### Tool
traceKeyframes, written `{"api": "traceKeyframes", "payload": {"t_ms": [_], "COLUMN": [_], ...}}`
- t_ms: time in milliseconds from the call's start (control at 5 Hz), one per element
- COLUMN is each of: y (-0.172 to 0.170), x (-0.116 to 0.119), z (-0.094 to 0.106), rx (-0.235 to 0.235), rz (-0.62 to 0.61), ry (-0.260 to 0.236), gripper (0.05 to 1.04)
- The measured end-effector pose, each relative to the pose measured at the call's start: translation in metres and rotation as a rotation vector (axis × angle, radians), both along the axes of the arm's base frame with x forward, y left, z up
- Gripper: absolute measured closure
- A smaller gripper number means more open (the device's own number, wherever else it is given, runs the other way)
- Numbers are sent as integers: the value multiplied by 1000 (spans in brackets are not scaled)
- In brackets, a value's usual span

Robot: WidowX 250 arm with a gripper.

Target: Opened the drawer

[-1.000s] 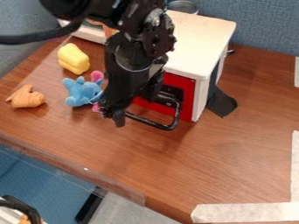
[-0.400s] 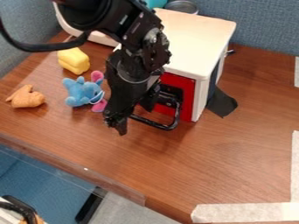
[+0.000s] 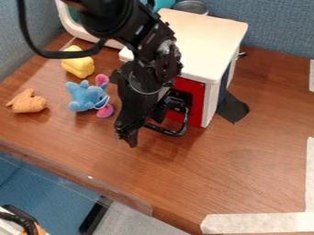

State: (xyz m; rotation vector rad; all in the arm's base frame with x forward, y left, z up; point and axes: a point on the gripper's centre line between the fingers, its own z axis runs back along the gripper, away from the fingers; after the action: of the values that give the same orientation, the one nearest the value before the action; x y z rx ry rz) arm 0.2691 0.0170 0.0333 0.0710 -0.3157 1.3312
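Drawer handle [image 3: 178, 133] just R of spread fingers [image 3: 136, 128]; pt hidden

Counter [image 3: 245, 170]: wood-grained, smooth, with a soft sheen. Cabinet top [image 3: 205, 41]: pale, smooth, low gloss; front panel [image 3: 195, 97]: red, smooth. Handle [image 3: 175, 133]: black, glossy. Blue toy [image 3: 86, 96]: plush cloth. Partition [image 3: 276, 27]: woven fabric, matt. Tape strips [image 3: 257, 223]: papery, matt. Round container [image 3: 191, 6]: grey, metallic in appearance.
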Motion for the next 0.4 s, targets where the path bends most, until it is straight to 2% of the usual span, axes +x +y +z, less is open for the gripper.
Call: {"api": "traceKeyframes", "payload": {"t_ms": [200, 400], "y": [0, -1], "x": [2, 2], "z": [-8, -8], "rx": [2, 6], "rz": [3, 12], "ry": [6, 0], "gripper": [346, 662]}}
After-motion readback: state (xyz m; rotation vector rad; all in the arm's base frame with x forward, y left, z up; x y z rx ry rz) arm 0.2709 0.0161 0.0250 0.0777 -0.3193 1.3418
